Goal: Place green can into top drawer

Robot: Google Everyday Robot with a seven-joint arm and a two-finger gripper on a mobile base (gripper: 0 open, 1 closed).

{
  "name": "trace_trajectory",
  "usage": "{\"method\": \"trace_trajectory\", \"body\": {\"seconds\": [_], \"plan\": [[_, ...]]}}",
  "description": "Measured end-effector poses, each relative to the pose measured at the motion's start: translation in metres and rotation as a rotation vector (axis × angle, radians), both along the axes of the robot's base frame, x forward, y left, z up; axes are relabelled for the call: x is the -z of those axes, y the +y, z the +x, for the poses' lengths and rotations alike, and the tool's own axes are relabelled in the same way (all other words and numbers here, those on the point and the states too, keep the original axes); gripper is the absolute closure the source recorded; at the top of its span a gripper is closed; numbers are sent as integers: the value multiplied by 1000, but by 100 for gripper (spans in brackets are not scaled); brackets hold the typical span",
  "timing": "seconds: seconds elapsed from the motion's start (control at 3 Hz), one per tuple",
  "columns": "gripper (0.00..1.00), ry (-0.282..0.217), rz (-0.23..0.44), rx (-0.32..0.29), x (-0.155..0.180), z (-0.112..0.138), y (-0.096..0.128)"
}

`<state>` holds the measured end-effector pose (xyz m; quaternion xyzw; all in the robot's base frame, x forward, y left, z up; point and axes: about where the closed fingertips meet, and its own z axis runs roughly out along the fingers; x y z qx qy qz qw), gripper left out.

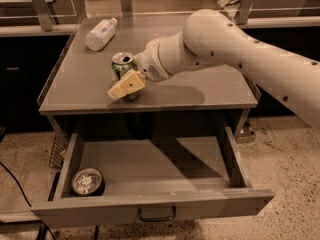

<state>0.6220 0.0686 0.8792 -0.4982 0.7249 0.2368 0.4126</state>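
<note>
Claw [121, 89] is low over the bench [210, 91], front-left area, right up against the green can [121, 66]. Its pale yellow body sits across the lower front of the can and hides that part. Whether it is released or clenched on the can: cannot tell from this angle.

Green can stands upright on the bench top, near the front edge, left of centre. Its silver top shows clearly above the claw. It is not in the drawer.

Arm [240, 49] comes in from the right side, wide white link sloping down to the wrist just right of the can. It casts a shadow on the bench surface under the wrist.

Top drawer [150, 208] is pulled fully out below the bench, with its flat front panel facing the camera and the dark pull handle [156, 215] at centre. The interior is mostly bare grey floor. A squat round tin [87, 181] sits in the drawer's front-left corner, close to the left wall.

White bottle [100, 33] lies on its side at the back-left of the bench, well apart from the can.

A dark cable [14, 178] runs across the speckled floor at lower left.
</note>
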Motion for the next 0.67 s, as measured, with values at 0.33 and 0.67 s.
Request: {"method": "trace_trajectory", "body": {"seconds": [0.33, 0.67], "plan": [[43, 0, 1, 0, 0, 0, 0], [74, 0, 1, 0, 0, 0, 0]]}}
